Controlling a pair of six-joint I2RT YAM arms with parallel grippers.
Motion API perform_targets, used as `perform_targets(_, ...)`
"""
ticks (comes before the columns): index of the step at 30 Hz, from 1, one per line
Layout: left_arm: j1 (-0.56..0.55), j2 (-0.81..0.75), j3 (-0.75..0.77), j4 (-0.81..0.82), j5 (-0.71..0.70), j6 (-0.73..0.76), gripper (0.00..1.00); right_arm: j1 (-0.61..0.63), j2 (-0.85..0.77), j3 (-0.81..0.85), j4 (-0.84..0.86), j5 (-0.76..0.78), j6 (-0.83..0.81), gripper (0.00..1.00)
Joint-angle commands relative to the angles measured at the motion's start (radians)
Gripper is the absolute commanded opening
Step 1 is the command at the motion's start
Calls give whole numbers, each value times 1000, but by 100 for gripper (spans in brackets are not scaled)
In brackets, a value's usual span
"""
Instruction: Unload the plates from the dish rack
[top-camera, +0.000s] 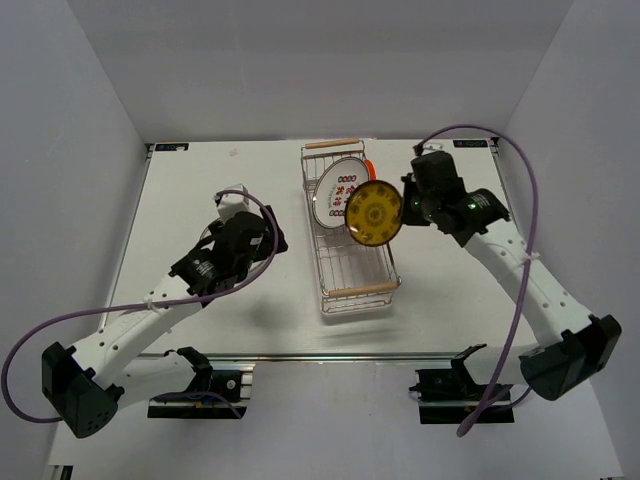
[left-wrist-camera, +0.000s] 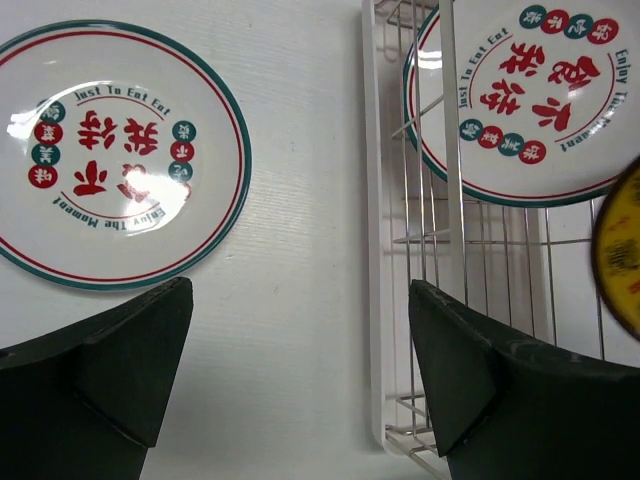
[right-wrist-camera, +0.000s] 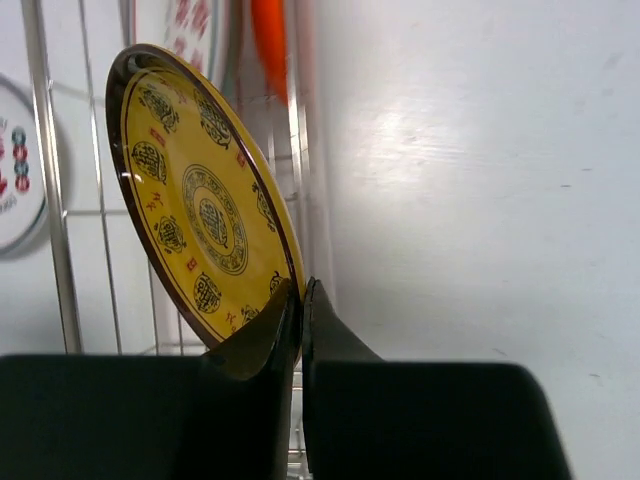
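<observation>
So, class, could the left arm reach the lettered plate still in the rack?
Probably yes: the left gripper is open beside the rack, and the yellow plate overlaps only the right edge of the lettered plate.

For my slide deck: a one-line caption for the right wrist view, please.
Right claw pinching the yellow patterned plate by its rim, dish rack behind.

Yellow plate: dark brown rim, ornate medallion pattern. White plates: teal-and-red rim lines, red characters.
</observation>
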Motion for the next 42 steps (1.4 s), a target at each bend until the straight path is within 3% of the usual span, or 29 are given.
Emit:
perform_targets(1, 2, -28, 47, -32, -39, 26, 98, -51, -83, 33, 37, 146, 26, 0)
perform_targets(10, 2, 13, 92, 9, 16, 92, 98, -272, -112, -16, 113, 172, 69, 0)
perform_targets(21, 2, 197, 170, 113, 173, 165, 98, -614, -131, -421, 313, -90, 187, 0)
perform_targets(28, 2, 236, 198, 112, 181, 184, 98, -717, -79, -631, 515, -296, 246, 0)
perform_targets(39, 2, 147, 127, 95, 142, 181, 98, -806, 56, -760, 613, -314, 272, 0)
perform_targets(41, 2, 145, 127, 78, 141, 181, 98, -821, 78, -766, 604, -316, 270, 7)
perform_targets(42, 2, 144, 129, 69, 133, 178, 98, -824, 79, -766, 592, -328, 266, 19)
